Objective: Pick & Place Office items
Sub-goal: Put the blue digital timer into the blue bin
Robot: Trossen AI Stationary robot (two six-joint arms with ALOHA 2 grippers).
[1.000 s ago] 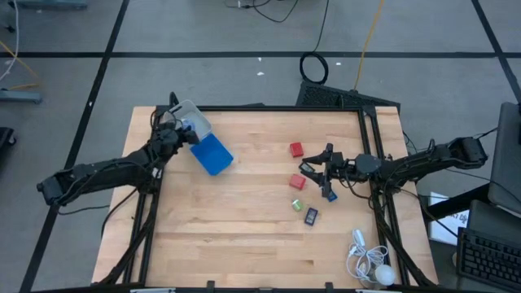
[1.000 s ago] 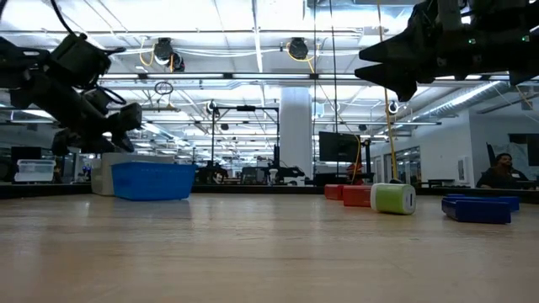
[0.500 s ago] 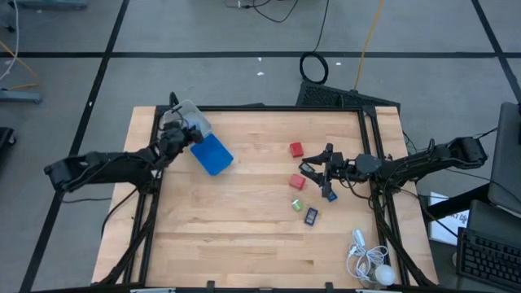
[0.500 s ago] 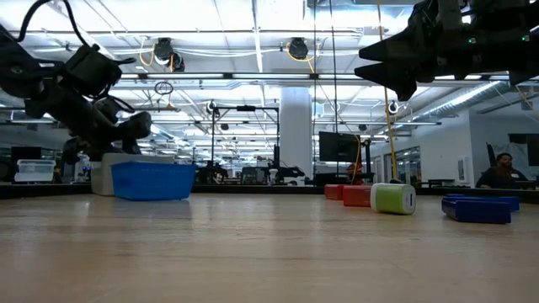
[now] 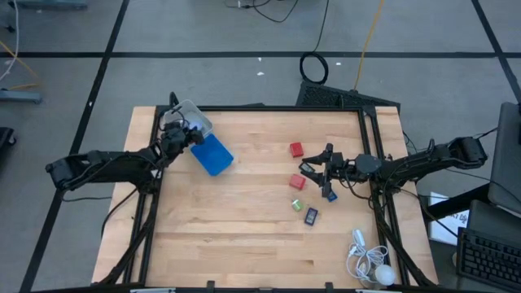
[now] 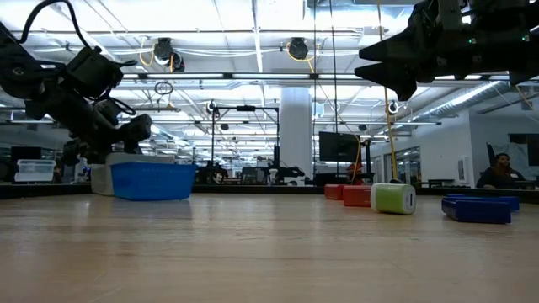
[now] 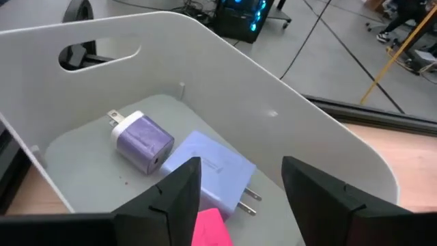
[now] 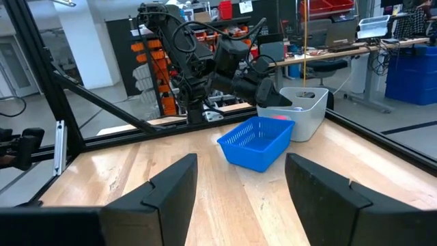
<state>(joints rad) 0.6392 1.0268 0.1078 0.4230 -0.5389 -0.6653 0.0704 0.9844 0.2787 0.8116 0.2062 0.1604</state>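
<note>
Two purple plug adapters (image 7: 142,140) and a pink block (image 7: 210,227) lie in the white bin (image 7: 287,130). Red blocks (image 5: 296,150), a green piece (image 5: 298,205) and dark pieces (image 5: 312,216) lie well apart from it.

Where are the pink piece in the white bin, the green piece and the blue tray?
pink piece (image 7: 208,226), left wrist view, its top face.
green piece (image 6: 393,199), low view, its side.
blue tray (image 5: 213,155), high view, its floor.

Over the last second the left gripper barely moves, staying at the white bin beside the blue tray (image 5: 212,154). Its fingers (image 7: 179,198) spread apart, and a pink piece (image 7: 209,225) now lies between them inside the bin.
</note>
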